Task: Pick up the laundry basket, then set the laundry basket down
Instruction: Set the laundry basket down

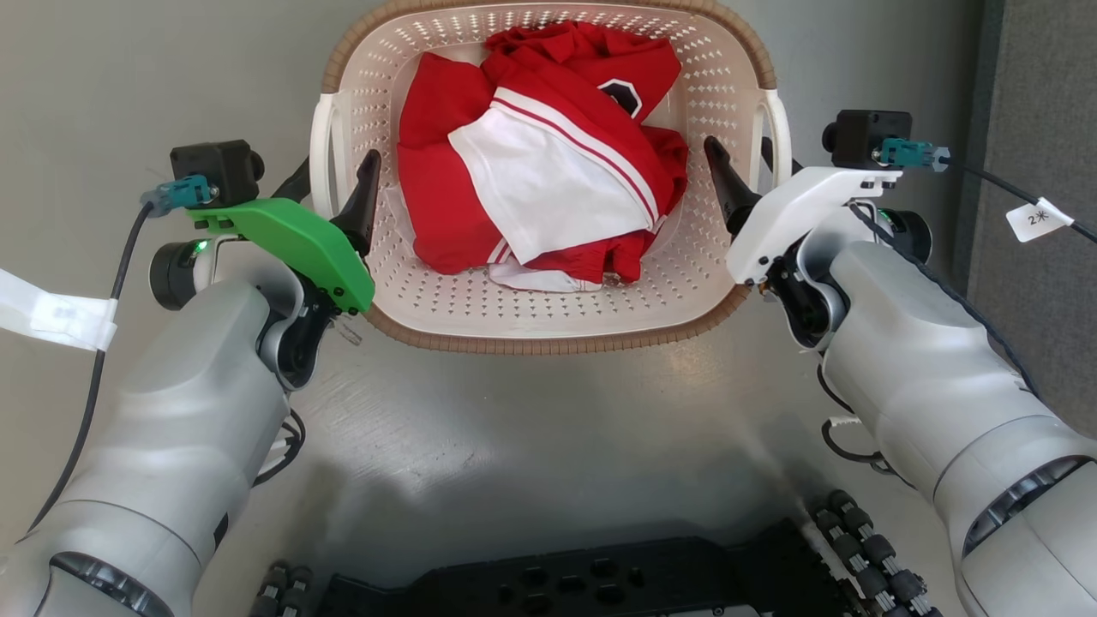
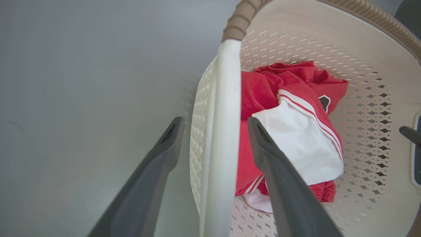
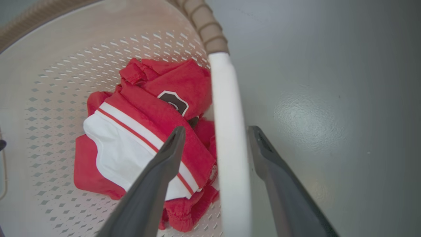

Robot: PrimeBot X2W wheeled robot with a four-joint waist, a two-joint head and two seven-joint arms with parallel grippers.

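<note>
The laundry basket (image 1: 548, 344) is cream perforated plastic with a brown woven-look rim, and it sits on the grey floor straight ahead. Red and white clothes (image 1: 548, 154) lie bunched inside it. My left gripper (image 1: 336, 171) is open and straddles the basket's white left handle (image 2: 223, 131), one finger inside the basket and one outside. My right gripper (image 1: 739, 146) is open the same way around the white right handle (image 3: 227, 131). In both wrist views a gap shows between each finger and the handle, for the left gripper (image 2: 215, 123) and the right gripper (image 3: 217, 130).
My black wheeled base (image 1: 583, 583) lies at the bottom edge, across a wide stretch of floor from the basket. A dark grey panel (image 1: 1037, 171) runs along the right side. A tagged black cable (image 1: 1037, 218) trails from the right wrist.
</note>
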